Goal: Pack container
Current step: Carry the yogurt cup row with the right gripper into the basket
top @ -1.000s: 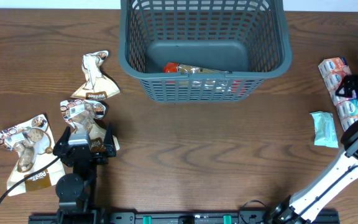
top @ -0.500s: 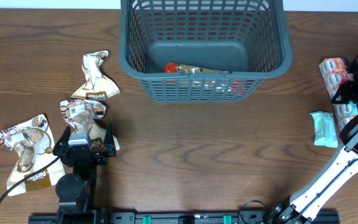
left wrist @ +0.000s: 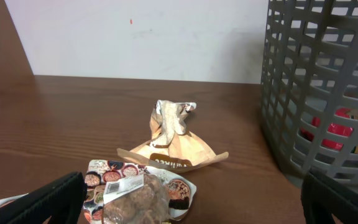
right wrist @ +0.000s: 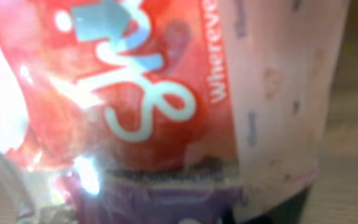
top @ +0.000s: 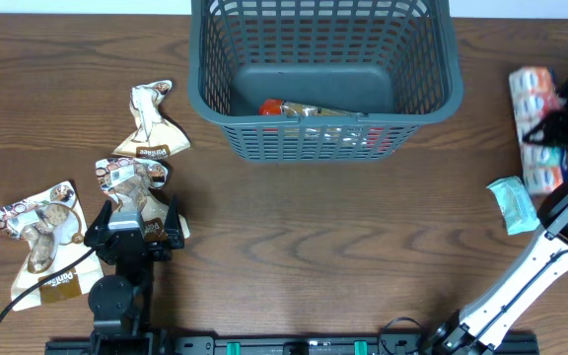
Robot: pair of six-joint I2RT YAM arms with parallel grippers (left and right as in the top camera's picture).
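Note:
The container, a dark grey mesh basket, stands at the back centre with a red packet on its floor. In the left wrist view its wall is at the right. My right gripper is at the far right edge, closed on a red and white packet. That packet fills the right wrist view, pressed close to the camera. My left gripper stands open at the front left, over a brown snack packet that lies between its fingers without touching them.
Two more brown snack packets lie on the left, one toward the basket and one near the front edge. A teal packet lies in front of the right gripper. The right arm reaches in from the front right.
The right gripper moved onto the red and white packet and closed; the packet has turned more upright and the teal packet shifted slightly. The left arm has not moved.

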